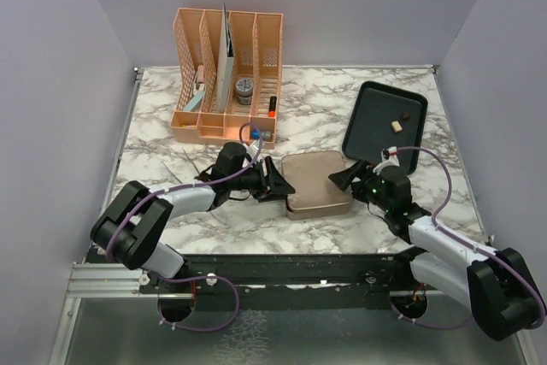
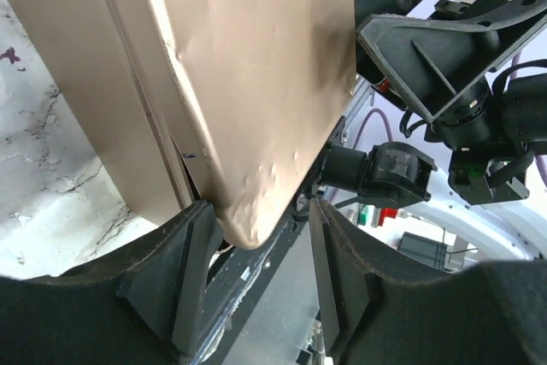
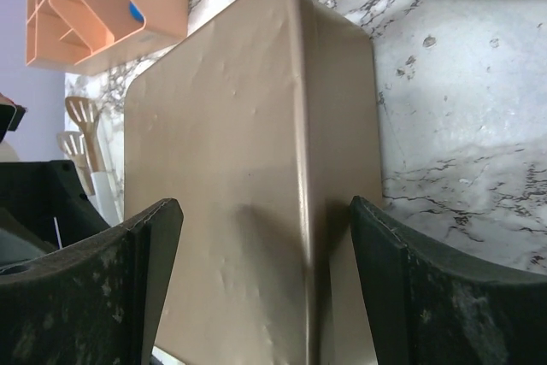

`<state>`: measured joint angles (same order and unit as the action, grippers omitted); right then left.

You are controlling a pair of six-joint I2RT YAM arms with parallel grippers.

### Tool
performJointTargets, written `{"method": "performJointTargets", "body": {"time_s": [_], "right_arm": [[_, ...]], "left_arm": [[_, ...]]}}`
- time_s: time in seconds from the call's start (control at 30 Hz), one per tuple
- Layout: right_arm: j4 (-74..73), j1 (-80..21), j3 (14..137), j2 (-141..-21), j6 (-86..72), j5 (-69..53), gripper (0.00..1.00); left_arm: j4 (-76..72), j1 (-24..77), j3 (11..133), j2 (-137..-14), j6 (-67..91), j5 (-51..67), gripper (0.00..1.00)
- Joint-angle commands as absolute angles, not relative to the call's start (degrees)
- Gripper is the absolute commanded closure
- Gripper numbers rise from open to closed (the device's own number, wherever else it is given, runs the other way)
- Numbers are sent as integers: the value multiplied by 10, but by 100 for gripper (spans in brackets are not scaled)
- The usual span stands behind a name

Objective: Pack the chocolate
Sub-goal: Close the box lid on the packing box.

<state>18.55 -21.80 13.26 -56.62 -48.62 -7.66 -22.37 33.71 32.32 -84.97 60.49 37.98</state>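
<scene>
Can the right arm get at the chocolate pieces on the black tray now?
Probably yes. The chocolate pieces sit uncovered on the black tray just beyond the right gripper, nothing between. Its jaws are open, straddling a corner of the gold tin, so it would back off first.

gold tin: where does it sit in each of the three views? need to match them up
Top external: gold tin mid-table, below-left of the black tray.
Left wrist: gold tin fills the top centre, one corner pointing down.
Right wrist: gold tin fills the centre.
Shared landmark: marble tabletop, in all three.
</scene>
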Motion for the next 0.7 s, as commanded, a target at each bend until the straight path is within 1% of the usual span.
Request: {"method": "performJointTargets", "body": {"time_s": [0.0,0.03,0.1,0.27,0.5,0.57,0.67], "right_arm": [[323,-250,114,-560,-570,-259,17],[345,-250,108,-566,-582,-268,17],[374,-250,99,-578,-600,-277,21],[413,-250,87,-582,-627,-273,34],[398,-248,78,-507,-651,-244,34],[408,-248,75,-504,-663,-248,34],[466,-248,62,-522,-693,-256,35]], "left_arm": [[-167,349,363,-832,513,304,46],[-127,350,377,-829,484,281,46],[-82,352,397,-826,446,255,45],[-66,353,410,-833,431,252,44],[-28,354,413,-834,404,234,44],[-28,354,412,-832,403,230,44],[-28,354,413,-833,403,232,44]]}}
